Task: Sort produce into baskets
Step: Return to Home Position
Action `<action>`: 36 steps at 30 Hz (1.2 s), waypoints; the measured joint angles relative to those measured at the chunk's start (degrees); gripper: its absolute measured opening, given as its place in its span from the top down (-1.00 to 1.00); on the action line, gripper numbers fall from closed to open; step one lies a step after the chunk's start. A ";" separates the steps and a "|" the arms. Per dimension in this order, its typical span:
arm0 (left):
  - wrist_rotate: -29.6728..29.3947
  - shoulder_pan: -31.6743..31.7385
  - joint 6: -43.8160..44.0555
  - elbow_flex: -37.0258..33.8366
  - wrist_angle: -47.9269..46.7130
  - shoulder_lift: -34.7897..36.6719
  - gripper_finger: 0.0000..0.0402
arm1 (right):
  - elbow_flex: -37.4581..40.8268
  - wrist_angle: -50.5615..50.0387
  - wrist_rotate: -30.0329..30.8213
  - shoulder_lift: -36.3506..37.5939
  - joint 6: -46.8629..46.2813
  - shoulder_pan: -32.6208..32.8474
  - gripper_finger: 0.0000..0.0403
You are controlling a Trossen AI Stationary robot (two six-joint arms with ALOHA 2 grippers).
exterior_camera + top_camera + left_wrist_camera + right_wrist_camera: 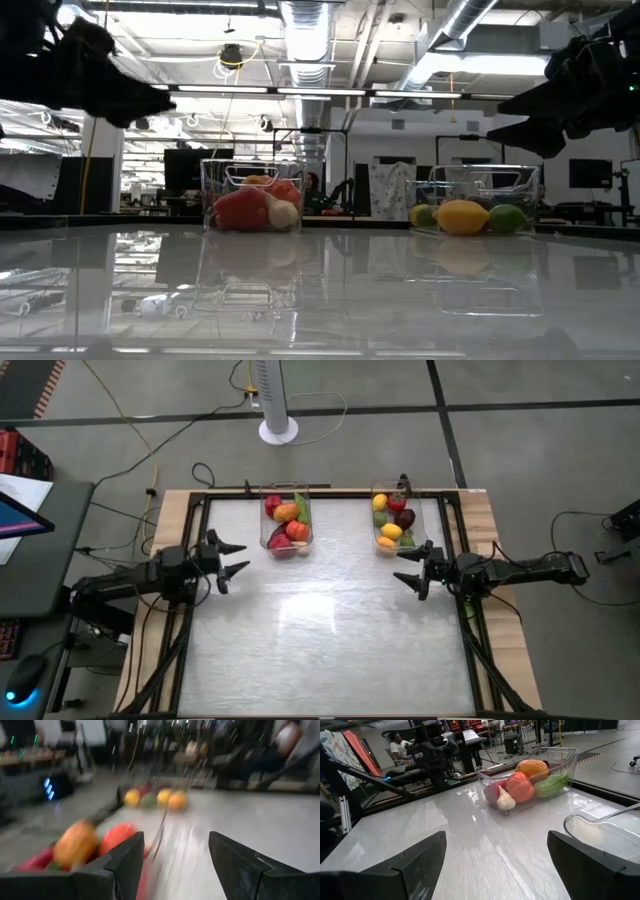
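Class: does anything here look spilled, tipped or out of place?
Nothing stands out: the left clear plastic bin and right bin stand upright, toy produce inside; left gripper and right gripper hover open, empty.

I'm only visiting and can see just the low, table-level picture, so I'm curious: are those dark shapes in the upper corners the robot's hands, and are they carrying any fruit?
Observer: Yes, those are its hands. From above, the left gripper and the right gripper are both open and hold nothing.
Visitor: And what is the pale thing in the left-hand bin?
Observer: The right wrist view shows it is a garlic bulb, lying in the left bin next to a red piece.
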State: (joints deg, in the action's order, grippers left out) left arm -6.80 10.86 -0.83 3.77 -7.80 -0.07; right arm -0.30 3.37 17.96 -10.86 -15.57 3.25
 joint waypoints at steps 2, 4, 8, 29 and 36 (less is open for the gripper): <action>0.07 -1.56 0.00 -2.76 8.66 0.03 -0.05 | 0.00 0.01 0.02 0.02 0.00 0.00 -0.85; 0.08 -2.54 -0.22 -3.07 11.50 -0.07 -0.05 | 0.00 0.01 0.00 -0.04 0.00 0.00 -0.85; 0.21 -3.38 -0.26 -2.86 9.23 -0.41 -0.05 | 0.00 0.03 0.02 -0.04 0.03 0.00 -0.85; 0.34 -3.35 0.60 -2.91 9.23 -0.42 -0.05 | 0.00 0.06 0.04 -0.04 0.11 0.00 -0.85; 0.34 -3.34 0.60 -2.91 9.25 -0.42 -0.05 | 0.00 0.06 0.04 -0.06 0.09 0.00 -0.85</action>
State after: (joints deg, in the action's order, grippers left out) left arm -6.46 7.53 -0.23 0.86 1.45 -0.49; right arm -0.30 3.42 18.00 -10.92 -15.49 3.25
